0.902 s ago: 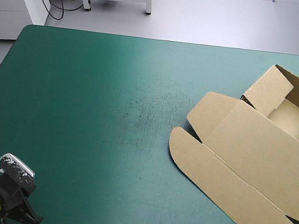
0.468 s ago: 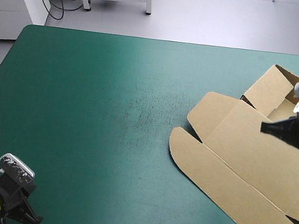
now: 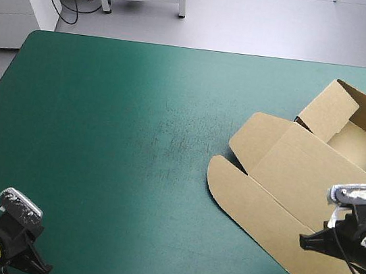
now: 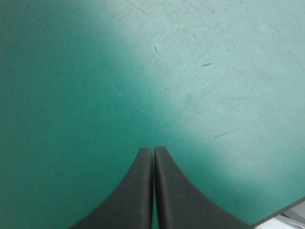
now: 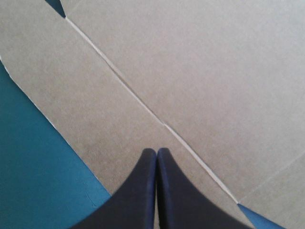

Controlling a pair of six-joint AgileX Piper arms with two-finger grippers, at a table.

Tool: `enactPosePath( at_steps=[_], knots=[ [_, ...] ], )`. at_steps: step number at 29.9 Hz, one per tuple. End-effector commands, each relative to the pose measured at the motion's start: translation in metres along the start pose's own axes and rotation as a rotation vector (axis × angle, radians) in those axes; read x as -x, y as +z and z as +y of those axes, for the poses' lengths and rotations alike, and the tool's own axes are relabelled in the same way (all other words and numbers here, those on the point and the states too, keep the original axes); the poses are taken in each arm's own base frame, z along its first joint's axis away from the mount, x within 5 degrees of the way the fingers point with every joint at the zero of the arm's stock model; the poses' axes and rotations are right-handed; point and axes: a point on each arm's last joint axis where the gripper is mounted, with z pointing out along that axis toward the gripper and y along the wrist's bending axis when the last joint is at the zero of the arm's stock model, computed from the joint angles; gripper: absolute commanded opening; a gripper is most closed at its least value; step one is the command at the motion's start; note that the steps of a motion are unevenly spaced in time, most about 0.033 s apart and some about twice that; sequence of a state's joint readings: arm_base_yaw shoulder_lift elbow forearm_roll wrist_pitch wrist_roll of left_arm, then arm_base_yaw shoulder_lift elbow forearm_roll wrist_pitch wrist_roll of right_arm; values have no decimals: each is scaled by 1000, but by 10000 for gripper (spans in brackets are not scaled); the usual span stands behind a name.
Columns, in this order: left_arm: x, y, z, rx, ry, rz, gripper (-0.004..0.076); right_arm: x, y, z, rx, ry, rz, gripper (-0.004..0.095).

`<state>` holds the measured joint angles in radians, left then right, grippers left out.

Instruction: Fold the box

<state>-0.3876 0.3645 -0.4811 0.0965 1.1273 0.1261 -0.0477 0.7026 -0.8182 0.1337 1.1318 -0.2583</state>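
Note:
The brown box (image 3: 312, 189) lies at the table's right side as an open tray with raised walls at the far right and its lid spread flat toward the near edge. My right gripper (image 3: 306, 241) hovers over the lid's front flap, shut with nothing held; in the right wrist view its black fingers (image 5: 156, 155) meet in a point above the flap's crease on the box (image 5: 190, 71). My left gripper (image 3: 35, 267) stays at the table's near left corner, shut and empty, with only bare cover under it (image 4: 153, 151).
The teal-green cover (image 3: 114, 141) is bare across the left and middle. The box's tray part reaches the table's right edge. The table's near edge shows beside my left gripper in the left wrist view.
My right arm came into view over the tray part of the box, then moved toward the near edge and now sits over the lid's front flap. The box and left arm stayed put.

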Motion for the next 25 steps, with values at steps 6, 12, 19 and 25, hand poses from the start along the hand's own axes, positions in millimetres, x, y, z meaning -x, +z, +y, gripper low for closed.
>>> enactPosePath(
  at_steps=[6, 12, 19, 25],
  knots=[
    [9, -4, 2, 14, 0, -58, -10, -36, -6, 8, -27, -22, -143, -19],
    [9, -4, 2, 14, 0, -58, -10, -59, -17, 14, -44, -21, -235, -19],
    [9, -4, 2, 14, 28, -58, -10, -72, -24, 18, -64, 5, -348, -19],
    [9, -4, 2, 15, 37, -58, -10, -70, -26, 17, -72, 5, -383, -19]
  ],
)
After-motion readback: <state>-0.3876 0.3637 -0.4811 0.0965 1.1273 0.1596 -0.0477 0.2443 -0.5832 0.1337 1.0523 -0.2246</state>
